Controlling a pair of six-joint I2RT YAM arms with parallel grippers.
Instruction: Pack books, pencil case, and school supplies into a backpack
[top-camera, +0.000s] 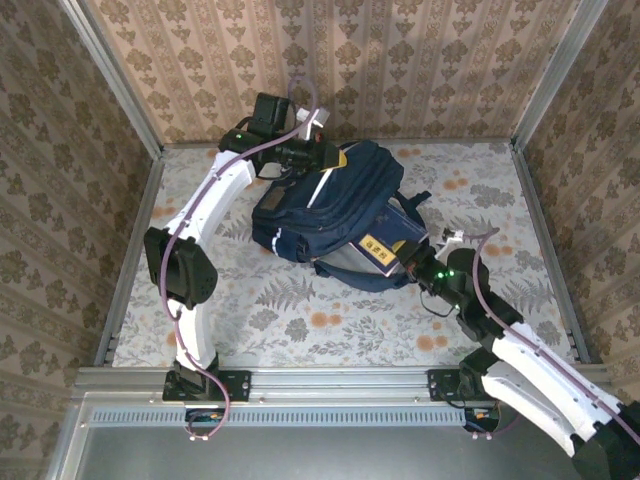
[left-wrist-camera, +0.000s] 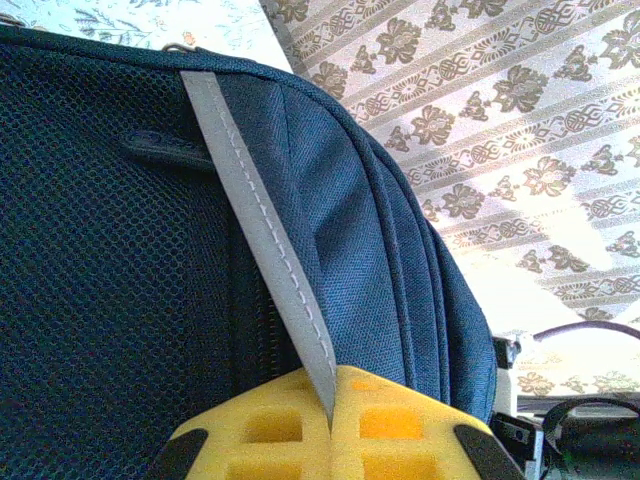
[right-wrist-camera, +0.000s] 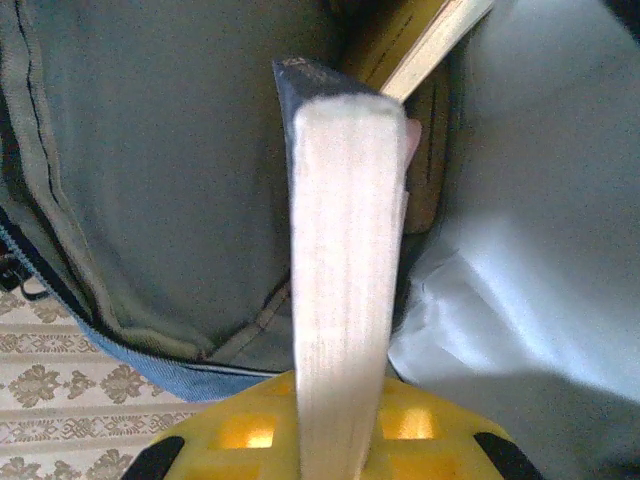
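**Both grippers hold on at the backpack, one book at its mouth**

The backpack (top-camera: 335, 200) lies on its side in the middle of the top view, on the flowered table (top-camera: 300, 320). Its open mouth is turned to the lower right of the frame. A navy book with yellow markings (top-camera: 380, 250) shows there, partly inside the mouth.

In the top view the left arm reaches to the upper end of the backpack, at the top centre of the frame. In the left wrist view, the left gripper (left-wrist-camera: 330, 425) is at the bottom edge. Its yellow jaws are closed tight on a grey strip (left-wrist-camera: 260, 230) that is sewn down the dark blue fabric. The strip runs from the upper left of that frame down into the jaws.

In the top view the right arm comes from the lower right corner and ends at the mouth of the backpack. In the right wrist view, the right gripper (right-wrist-camera: 335, 440) is at the bottom centre. Its jaws are clamped on the navy book (right-wrist-camera: 345, 280), which stands on its edge with the white page side to the camera. The far end of this book points into the bag, with grey lining on its left and pale lining on its right. A yellow book is at the upper right of this frame, just behind the navy one.
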